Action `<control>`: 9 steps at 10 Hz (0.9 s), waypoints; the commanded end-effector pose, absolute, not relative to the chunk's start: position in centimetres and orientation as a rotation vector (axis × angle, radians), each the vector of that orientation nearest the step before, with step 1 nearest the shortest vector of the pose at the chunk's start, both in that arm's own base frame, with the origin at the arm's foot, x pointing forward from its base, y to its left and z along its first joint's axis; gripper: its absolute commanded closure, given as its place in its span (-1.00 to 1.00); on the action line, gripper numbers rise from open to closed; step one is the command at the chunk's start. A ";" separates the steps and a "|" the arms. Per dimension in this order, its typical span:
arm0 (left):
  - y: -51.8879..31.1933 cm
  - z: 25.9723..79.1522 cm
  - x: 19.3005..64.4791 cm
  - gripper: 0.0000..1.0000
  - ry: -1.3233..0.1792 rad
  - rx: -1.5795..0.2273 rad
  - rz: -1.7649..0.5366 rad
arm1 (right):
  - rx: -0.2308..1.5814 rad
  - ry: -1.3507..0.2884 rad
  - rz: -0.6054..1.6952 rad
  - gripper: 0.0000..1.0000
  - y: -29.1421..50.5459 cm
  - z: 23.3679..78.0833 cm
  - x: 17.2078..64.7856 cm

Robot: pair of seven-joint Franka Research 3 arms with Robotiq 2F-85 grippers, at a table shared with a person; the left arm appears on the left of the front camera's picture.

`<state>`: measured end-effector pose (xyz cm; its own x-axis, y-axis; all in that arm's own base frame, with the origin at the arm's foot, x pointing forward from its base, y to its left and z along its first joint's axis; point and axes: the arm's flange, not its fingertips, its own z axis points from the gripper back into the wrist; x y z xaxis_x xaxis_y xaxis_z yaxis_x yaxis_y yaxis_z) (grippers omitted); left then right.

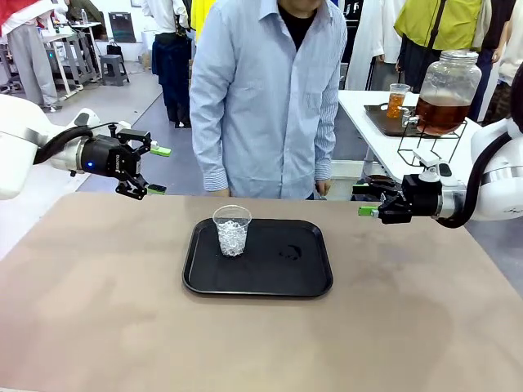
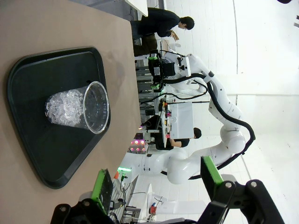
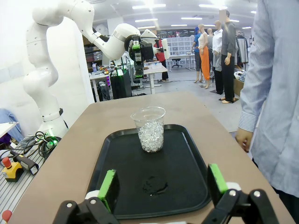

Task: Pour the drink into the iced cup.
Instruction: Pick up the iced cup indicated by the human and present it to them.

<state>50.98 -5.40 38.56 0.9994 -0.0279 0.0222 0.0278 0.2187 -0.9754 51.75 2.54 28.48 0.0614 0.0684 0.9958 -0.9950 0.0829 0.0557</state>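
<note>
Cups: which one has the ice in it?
The cup on the black tray holds ice cubes. The other cup, far back by the big jar, holds orange-brown drink instead.

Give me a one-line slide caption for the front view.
Open left gripper and right gripper flank a black tray holding an ice-filled cup; a person stands opposite.

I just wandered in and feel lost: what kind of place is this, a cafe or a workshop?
Probably a robotics lab or test hall. White robot arms flank a table holding a black tray with a cup of ice; an emergency-stop button and loose cables lie beside it.
</note>
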 end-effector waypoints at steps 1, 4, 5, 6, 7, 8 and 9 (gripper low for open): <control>-5.4 38.7 50.4 -1.00 -0.017 -1.349 -0.046 | 1.130 -1.145 1.144 -1.00 2.7 28.9 51.9; -5.4 38.7 50.4 -1.00 -0.017 -1.349 -0.046 | 1.130 -1.145 1.144 -1.00 2.7 28.9 51.9; -5.4 38.7 50.4 -1.00 -0.017 -1.349 -0.046 | 1.130 -1.145 1.144 -1.00 2.7 28.9 51.9; -5.4 38.7 50.4 -1.00 -0.017 -1.349 -0.046 | 1.130 -1.145 1.144 -1.00 2.7 28.9 51.9; -5.4 38.7 50.4 -1.00 -0.017 -1.349 -0.046 | 1.130 -1.145 1.144 -1.00 2.7 28.9 51.9; -5.4 38.7 50.4 -1.00 -0.017 -1.349 -0.046 | 1.130 -1.145 1.144 -1.00 2.7 28.9 51.9; -5.4 38.7 50.4 -1.00 -0.017 -1.349 -0.046 | 1.130 -1.145 1.144 -1.00 2.7 28.9 51.9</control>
<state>50.98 -5.40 38.56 0.9994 -0.0279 0.0222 0.0278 0.2187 -0.9754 51.75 2.54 28.48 0.0614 0.0684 0.9958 -0.9950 0.0829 0.0557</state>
